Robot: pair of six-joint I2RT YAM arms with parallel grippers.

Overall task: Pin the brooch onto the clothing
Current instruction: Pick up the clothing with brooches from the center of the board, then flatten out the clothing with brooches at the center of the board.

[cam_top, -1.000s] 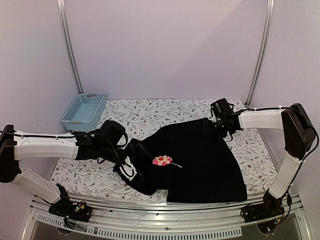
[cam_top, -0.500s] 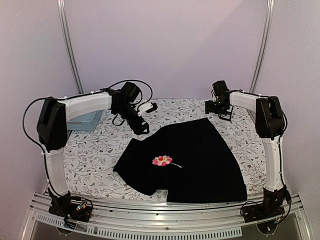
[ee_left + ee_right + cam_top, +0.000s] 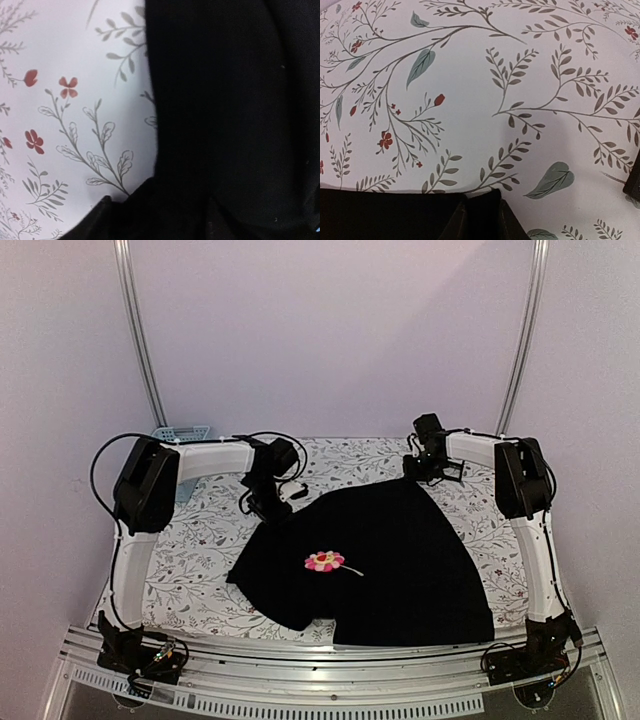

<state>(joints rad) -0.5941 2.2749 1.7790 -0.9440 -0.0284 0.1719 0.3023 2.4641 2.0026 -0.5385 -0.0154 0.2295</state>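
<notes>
**Both arms folded high, wrists turned inward**

The left white-shelled arm (image 3: 130,560) stands up from its base at the near edge and bends at a black elbow. Its forearm runs level toward the middle. The black wrist tips over, so the left black two-finger gripper (image 3: 270,508) points downward.

The right white-shelled arm (image 3: 540,560) mirrors it, with a tall upright, a high elbow and the forearm reaching leftward. The right black two-finger gripper (image 3: 425,468) hangs low beneath its wrist.

Two dark shapes at the bottom edge of the right wrist view may be its fingertips (image 3: 459,225). The left pair is spread wider than the right.
</notes>
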